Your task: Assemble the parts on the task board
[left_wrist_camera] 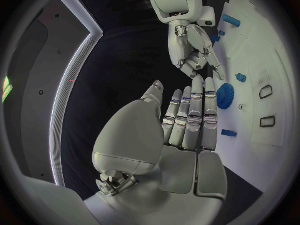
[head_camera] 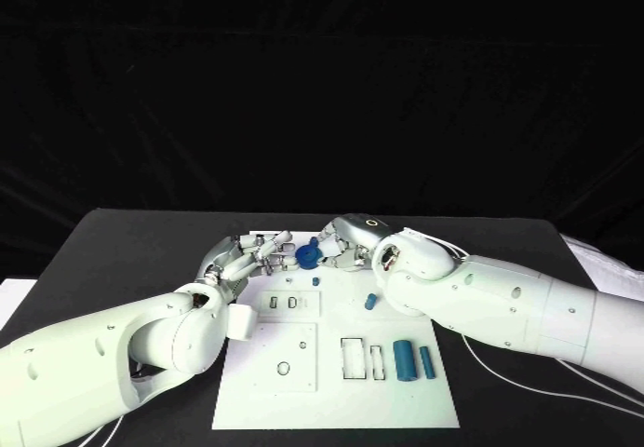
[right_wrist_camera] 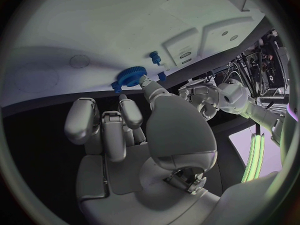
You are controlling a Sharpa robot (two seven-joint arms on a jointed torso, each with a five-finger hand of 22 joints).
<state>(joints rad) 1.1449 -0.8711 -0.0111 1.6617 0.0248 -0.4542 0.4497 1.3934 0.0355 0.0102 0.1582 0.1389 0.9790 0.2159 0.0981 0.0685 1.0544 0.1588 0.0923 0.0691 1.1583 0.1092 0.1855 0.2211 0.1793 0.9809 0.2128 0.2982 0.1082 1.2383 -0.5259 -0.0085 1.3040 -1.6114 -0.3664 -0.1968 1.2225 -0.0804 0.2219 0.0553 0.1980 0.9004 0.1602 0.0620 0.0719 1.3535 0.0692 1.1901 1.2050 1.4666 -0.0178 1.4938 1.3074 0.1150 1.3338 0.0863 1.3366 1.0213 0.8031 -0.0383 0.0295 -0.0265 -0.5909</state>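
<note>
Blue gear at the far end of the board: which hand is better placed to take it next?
Probably the right hand: one fingertip already reaches the blue gear. The left hand lies flat beside the gear, fingers straight and together, holding nothing.

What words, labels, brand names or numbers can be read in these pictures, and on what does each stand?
None can be read. The task board carries only black outlines of slots, with no lettering that shows. The blue gear, the blue cylinders, the left hand and the right hand show no marks.
</note>
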